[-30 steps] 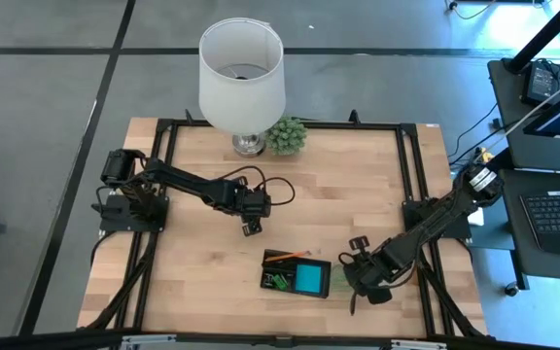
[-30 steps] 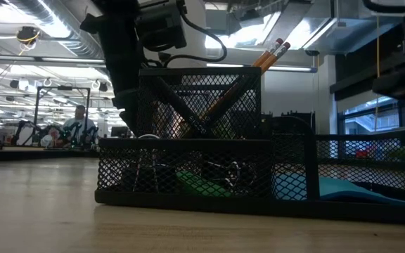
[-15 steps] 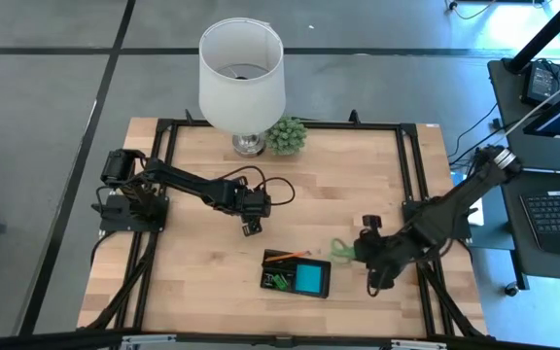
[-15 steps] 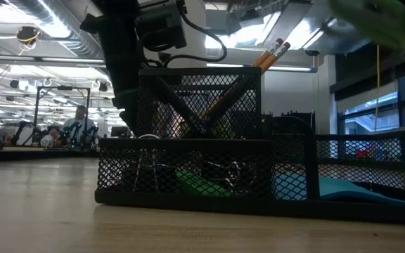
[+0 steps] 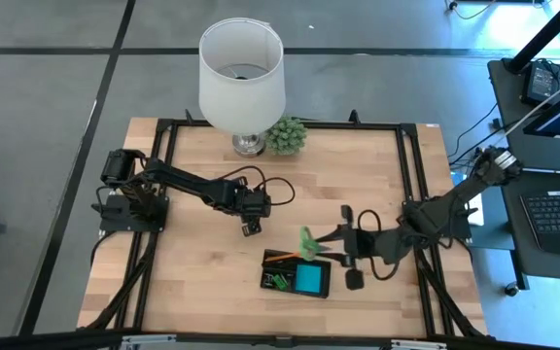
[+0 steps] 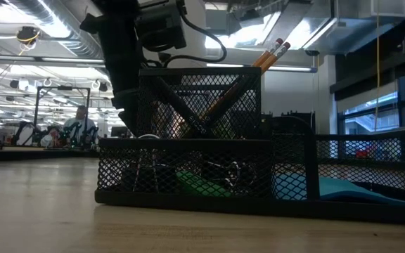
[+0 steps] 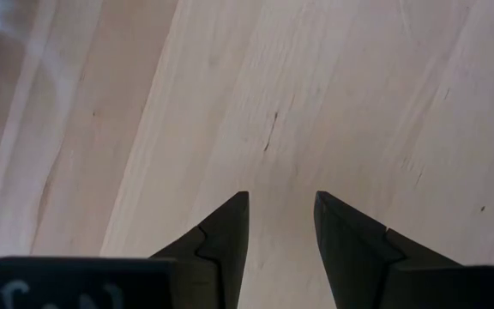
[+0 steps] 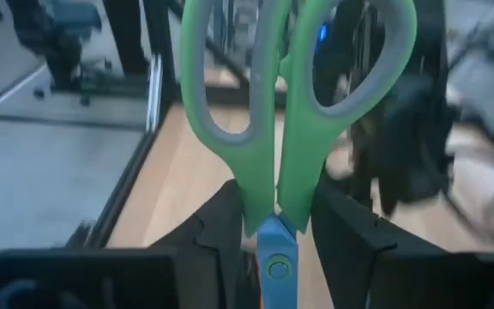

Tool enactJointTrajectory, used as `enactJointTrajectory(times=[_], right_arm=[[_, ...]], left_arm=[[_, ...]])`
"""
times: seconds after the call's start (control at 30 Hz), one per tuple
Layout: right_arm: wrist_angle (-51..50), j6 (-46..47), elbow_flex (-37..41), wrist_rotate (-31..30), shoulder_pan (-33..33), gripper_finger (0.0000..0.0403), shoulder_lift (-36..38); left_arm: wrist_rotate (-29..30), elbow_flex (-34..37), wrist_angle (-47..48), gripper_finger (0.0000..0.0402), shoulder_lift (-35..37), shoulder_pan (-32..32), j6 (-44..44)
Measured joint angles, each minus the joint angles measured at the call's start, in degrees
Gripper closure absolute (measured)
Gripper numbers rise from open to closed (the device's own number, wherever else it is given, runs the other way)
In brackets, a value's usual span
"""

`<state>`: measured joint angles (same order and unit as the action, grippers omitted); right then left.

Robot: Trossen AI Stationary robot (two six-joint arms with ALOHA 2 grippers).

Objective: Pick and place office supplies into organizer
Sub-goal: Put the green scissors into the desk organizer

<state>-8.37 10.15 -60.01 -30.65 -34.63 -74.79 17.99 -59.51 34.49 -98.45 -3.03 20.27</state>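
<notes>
Above the right end of the organizer (image 5: 297,274), the right gripper (image 5: 331,241) is clamped on the green-handled scissors (image 5: 307,239), its two dark fingers (image 8: 217,227) pressing the handles just above the blue pivot, with the loops standing out past the fingertips. Seen from overhead, the green handles reach toward the table's middle and hang over the tray's far edge (whether the blades touch anything cannot be told).

The organizer is a black mesh tray lying near the front edge of the wooden table (image 5: 192,180). Its right compartment holds the blue sticky-note pad (image 5: 309,280); a small green piece (image 5: 276,282) lies at its left end, and orange pencils (image 5: 282,257) cross its far side. At table height, the mesh front shows the pencils (image 6: 273,53) leaning up out of a taller cup section, with the green piece and some small wire clips low behind the mesh.

Well apart from the tray, toward the table's middle, the left gripper (image 5: 251,227) points down at bare wood. Its fingers (image 7: 225,236) stand parted with nothing between them.

At the table's back edge stand a white lamp (image 5: 242,73) and, just beside it, a small green plant (image 5: 286,135)
</notes>
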Motion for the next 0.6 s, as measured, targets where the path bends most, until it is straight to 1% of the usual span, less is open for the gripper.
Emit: enactJointTrajectory(times=[0.1,0.2,0.3,0.4,0.6], right_arm=[[7.88,-4.60,0.00,0.06,1.60,0.0279,-2.30],[13.70,-6.17,0.00,0.10,3.05,0.0279,-5.60],[19.26,-6.17,0.00,1.39,4.32,0.0279,-9.91],[25.99,-6.22,0.00,3.27,5.27,0.0279,-14.77],[37.81,-6.70,0.02,3.49,6.06,0.0279,-22.43]], left_arm=[[-0.46,0.00,0.01,0.0274,0.00,0.00,-0.03],[-2.64,0.00,0.96,0.0274,0.00,0.00,-1.90],[-4.41,0.00,4.93,0.0274,0.00,0.00,-1.58],[-4.33,0.00,10.30,0.0274,0.00,-0.11,0.08],[-4.06,0.00,18.43,0.0274,0.00,-0.97,1.69]])
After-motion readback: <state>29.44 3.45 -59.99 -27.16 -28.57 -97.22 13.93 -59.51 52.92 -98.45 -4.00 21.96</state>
